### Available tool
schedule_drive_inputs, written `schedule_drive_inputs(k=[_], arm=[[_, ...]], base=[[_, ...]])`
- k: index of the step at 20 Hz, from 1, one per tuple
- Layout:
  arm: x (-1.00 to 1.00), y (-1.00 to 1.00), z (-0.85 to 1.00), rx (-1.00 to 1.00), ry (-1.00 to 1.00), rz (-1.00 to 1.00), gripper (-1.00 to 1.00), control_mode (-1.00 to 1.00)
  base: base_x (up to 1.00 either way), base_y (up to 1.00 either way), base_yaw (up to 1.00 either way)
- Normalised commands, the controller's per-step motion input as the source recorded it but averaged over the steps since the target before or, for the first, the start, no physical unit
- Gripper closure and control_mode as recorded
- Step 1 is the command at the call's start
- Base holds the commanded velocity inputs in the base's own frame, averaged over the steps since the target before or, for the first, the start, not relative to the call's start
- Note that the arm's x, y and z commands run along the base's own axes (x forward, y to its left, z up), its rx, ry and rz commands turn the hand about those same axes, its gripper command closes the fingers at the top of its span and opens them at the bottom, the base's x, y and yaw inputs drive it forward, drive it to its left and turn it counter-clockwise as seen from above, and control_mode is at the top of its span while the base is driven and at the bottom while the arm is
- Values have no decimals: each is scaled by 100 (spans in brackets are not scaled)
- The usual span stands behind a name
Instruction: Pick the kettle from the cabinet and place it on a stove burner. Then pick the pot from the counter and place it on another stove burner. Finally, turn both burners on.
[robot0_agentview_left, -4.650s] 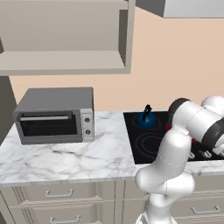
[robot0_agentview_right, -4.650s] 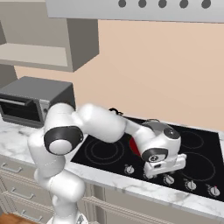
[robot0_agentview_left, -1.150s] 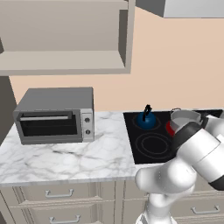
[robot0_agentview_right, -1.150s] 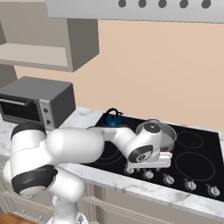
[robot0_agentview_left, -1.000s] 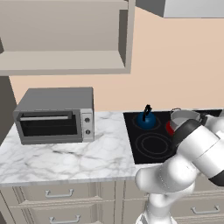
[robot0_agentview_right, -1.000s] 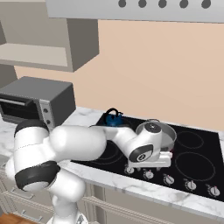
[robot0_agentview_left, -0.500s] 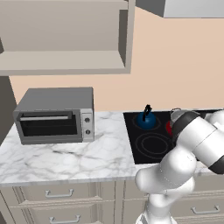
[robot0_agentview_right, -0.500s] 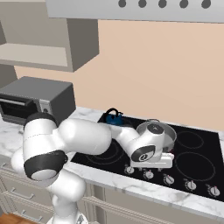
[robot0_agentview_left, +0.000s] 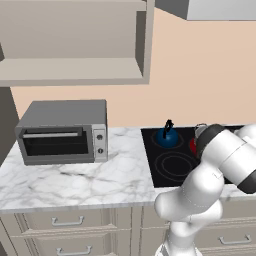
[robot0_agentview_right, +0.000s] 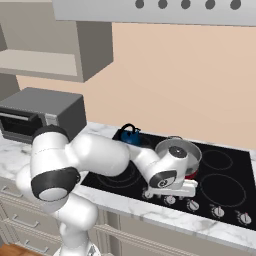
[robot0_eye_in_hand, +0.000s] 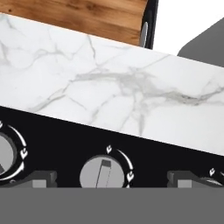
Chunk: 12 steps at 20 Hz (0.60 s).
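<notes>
Your non-task inventory:

1 toaster oven (robot0_agentview_left: 62, 131), boxy grey, glass door shut, control panel with knobs at its right end; it stands at the left of the table, against the wall.

1 range hood (robot0_agentview_right: 155, 11), grey, with round buttons along its front, mounted high on the wall.

1 peach back wall (robot0_agentview_left: 200, 70).

Beige drawer fronts (robot0_agentview_left: 67, 221) with bar handles, below the table.

1 wood floor (robot0_eye_in_hand: 78, 15), brown planks, visible past the table edge in your hand view.
</notes>
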Motion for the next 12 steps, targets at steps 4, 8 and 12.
schedule_drive_inputs(k=[4, 8, 12], arm=[[0, 23, -25, 0, 0, -6, -100, -100], [0, 12, -19, 0, 0, -7, -100, -100], [5, 7, -14, 0, 0, -5, -100, -100]], base=[[0, 0, 0], [0, 0, 0], [0, 0, 0]])
